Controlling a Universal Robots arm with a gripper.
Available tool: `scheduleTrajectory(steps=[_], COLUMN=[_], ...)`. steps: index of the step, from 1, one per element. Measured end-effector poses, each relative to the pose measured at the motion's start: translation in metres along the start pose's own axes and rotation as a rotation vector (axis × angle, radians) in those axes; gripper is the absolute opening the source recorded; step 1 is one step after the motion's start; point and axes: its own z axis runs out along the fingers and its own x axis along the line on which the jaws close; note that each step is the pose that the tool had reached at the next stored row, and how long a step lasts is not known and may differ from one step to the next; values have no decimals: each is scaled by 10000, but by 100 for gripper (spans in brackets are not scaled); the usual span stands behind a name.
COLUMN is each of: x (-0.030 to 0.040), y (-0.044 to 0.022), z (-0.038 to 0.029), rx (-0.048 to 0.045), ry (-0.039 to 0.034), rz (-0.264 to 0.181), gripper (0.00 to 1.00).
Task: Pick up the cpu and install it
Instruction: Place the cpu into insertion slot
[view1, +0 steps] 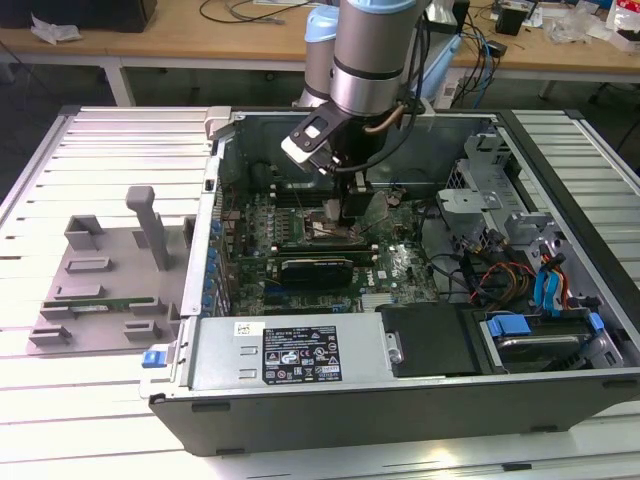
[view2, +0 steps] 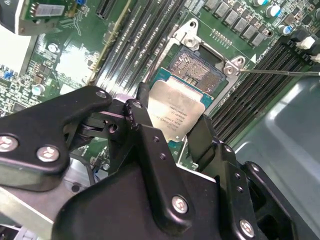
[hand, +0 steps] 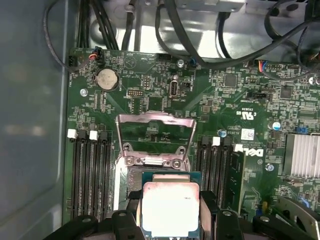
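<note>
The cpu (view2: 176, 111), a flat silvery square with a green rim, hangs tilted just over the open socket (view2: 199, 64) on the motherboard. My gripper (view2: 172, 124) is shut on it, one black finger against each of two opposite edges. In the first wrist view the cpu (hand: 171, 208) sits between the fingers of the gripper (hand: 171, 212), and the socket's metal load plate (hand: 155, 131) stands raised beyond it. The exterior view has the gripper (view1: 352, 208) low inside the open computer case (view1: 400, 400), above the socket area (view1: 330, 232).
Memory slots (hand: 90, 175) flank the socket on both sides. A thin lever rod (view2: 280, 73) sticks out from the socket. Cables (view1: 490, 275) and a drive cage (view1: 540, 335) fill the case's right part. A grey fixture tray (view1: 100, 290) lies outside, at the exterior view's left.
</note>
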Motion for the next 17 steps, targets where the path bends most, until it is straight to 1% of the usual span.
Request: scheduleTrajectory(steps=[4,6,9,13,17], x=[52,92,122,135,144], y=[0,3,6,8,10], z=[28,47,75,98,138], rx=[0,0,0,0,0], ry=[2,0,1,1,2], rz=[8,12,17,24,31], gripper=[55,55,55,55,55])
